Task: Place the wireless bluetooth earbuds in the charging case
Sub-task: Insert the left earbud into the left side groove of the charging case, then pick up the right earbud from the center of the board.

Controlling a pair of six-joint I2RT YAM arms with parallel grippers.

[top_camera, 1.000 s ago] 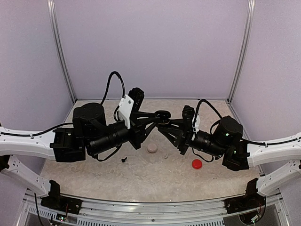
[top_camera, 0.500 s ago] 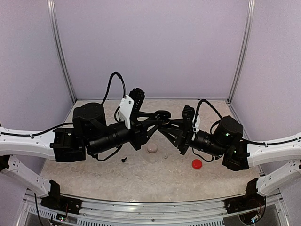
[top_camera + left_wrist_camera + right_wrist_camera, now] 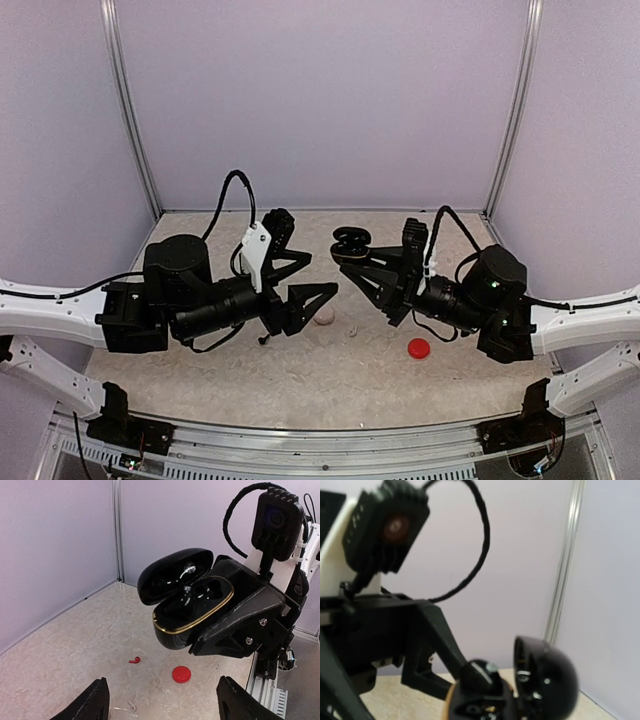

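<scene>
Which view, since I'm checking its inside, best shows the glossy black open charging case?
The left wrist view: the glossy black open charging case faces that camera, lid up, gold rim and interior visible. The top view shows it small; the right wrist view, blurred and cropped.

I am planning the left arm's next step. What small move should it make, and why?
Probably lower the left gripper to the black earbud on the table near it: its jaws are open and empty, while the right gripper holds the black charging case open.
</scene>
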